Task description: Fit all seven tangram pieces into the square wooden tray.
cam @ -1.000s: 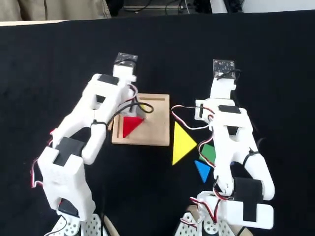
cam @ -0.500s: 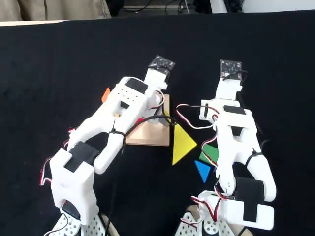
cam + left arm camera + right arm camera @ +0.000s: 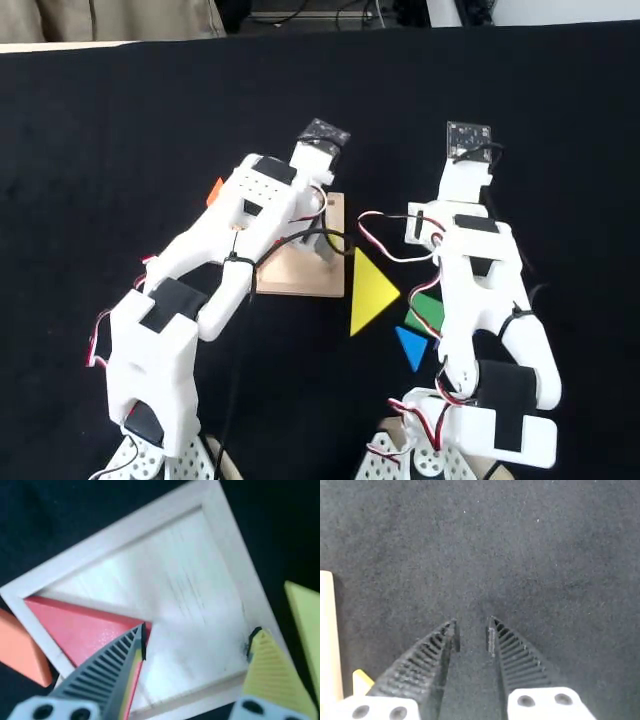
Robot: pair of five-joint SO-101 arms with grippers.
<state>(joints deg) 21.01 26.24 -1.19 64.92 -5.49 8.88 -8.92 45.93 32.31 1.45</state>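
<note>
Covering the whole scene: black cloth table (image 3: 120, 120), with beige fabric (image 3: 110, 18) and cables behind the far edge. Two white arms side by side. One wooden tray (image 3: 300, 275) mid-table, partly under the left arm. Left gripper (image 3: 199, 632) spread wide over the tray floor, holding nothing. Right gripper (image 3: 472, 625) nearly closed, narrow gap, empty, over bare cloth. Five pieces counted, one of each:
- yellow triangle (image 3: 370, 290) on the cloth just beside the tray
- red triangle (image 3: 85, 630) inside the tray, tucked into a corner, plain from the left wrist
- green piece (image 3: 427, 308) and blue triangle (image 3: 411, 345) by the right arm, seen from high
- orange piece (image 3: 214, 191) on the cloth just outside the tray
</note>
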